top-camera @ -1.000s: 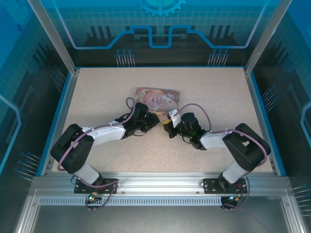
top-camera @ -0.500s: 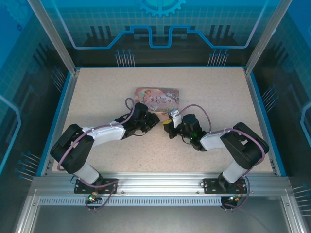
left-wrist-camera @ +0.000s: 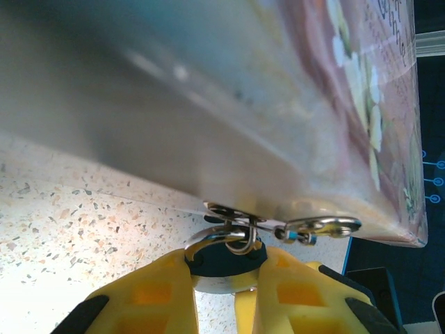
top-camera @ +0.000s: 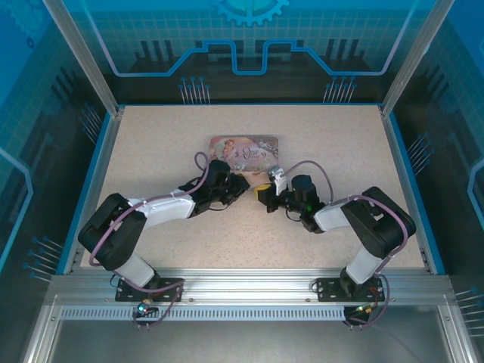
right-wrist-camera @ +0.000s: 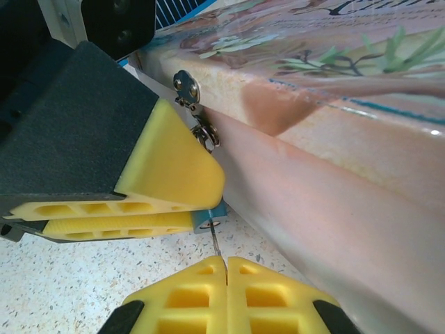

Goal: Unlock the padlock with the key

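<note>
The teal padlock hangs by its thin shackle from the hasp on the pink tin's front edge. My left gripper is shut on the padlock's body, one yellow finger on each side. In the right wrist view the padlock's keyhole end pokes out below the left gripper's fingers. The thin key runs from that keyhole down into my right gripper, which is shut on it. From above, the left gripper and right gripper meet at the tin's near edge.
The tin's long side wall runs close along the right of my right gripper. Speckled tabletop stretches around the tin. A blue rim and glass walls enclose the table.
The right wrist has rolled and swung a little to the right while its fingertips stay at the padlock. The left arm has hardly moved.
</note>
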Robot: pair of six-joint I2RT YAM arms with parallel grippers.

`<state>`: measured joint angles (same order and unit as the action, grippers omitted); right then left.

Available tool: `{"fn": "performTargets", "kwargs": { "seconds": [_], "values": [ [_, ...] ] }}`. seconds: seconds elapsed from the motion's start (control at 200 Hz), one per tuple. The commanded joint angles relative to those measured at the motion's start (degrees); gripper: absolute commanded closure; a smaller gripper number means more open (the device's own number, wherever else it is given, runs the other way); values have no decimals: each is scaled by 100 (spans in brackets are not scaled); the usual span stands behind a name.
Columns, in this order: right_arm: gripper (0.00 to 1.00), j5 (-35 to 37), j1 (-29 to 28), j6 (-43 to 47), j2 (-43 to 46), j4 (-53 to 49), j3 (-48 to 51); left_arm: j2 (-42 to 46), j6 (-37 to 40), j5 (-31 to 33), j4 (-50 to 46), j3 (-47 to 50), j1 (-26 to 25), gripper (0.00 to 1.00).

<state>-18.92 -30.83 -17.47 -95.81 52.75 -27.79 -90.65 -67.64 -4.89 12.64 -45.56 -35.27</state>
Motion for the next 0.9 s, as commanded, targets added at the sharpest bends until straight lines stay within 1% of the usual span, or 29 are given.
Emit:
{"fn": "performTargets", "kwargs": {
  "seconds": [0.0, 0.375, 0.5, 0.655, 0.895],
  "values": [
    [100, -313, 43, -142, -86, 500, -51, 198, -191, -593, 394, 19, -129, 96],
    [100, -392, -61, -97, -36, 574, 37, 96, -250, -496, 448, 7, -127, 96],
    [100, -313, -100, -65, -8, 493, 78, 83, -268, -465, 488, -4, -121, 96],
    [100, -226, -103, -88, -193, 575, 133, 101, -247, -512, 452, -66, -114, 96],
    [100, -453, 21, -314, -410, 612, -80, 160, -163, -535, 368, -54, -116, 96]
  ]
}}
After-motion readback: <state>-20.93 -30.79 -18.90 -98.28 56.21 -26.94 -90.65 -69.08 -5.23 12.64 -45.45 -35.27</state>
